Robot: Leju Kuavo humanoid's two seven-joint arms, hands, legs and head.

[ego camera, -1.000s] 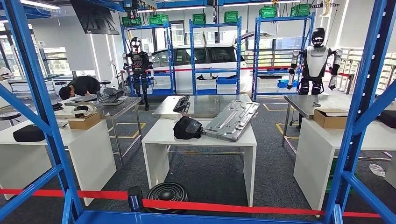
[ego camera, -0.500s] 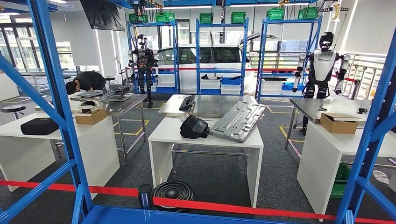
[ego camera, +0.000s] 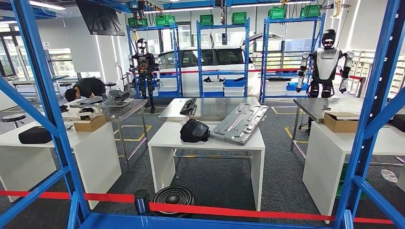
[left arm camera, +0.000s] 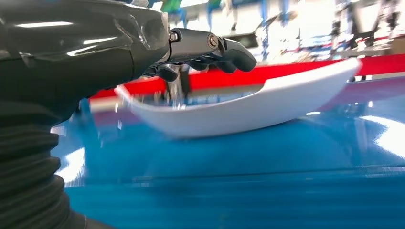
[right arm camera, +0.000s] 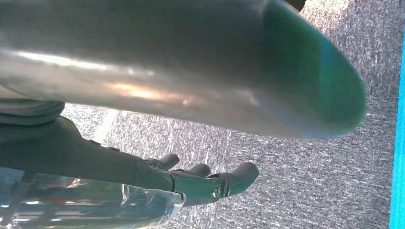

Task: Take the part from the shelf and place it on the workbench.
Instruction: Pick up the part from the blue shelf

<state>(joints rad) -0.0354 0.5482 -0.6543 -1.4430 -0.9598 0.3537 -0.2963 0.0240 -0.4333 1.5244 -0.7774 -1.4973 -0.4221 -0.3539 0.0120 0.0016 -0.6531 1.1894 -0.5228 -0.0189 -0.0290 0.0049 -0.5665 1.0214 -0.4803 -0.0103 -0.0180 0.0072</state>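
Fingers (left arm camera: 224, 50) curl over a long, curved white part (left arm camera: 248, 107) on blue shelf (left arm camera: 239, 181)

- Head view: the whole picture has shifted between the earlier frames and now. This is camera motion, not motion of the objects.
- Blue shelf upright (ego camera: 40, 95) at left: further right half a second ago, now back toward the left.
- White counter (ego camera: 206, 138) with the metal panel (ego camera: 239, 123): slightly left of its position half a second ago; arrangement unchanged.
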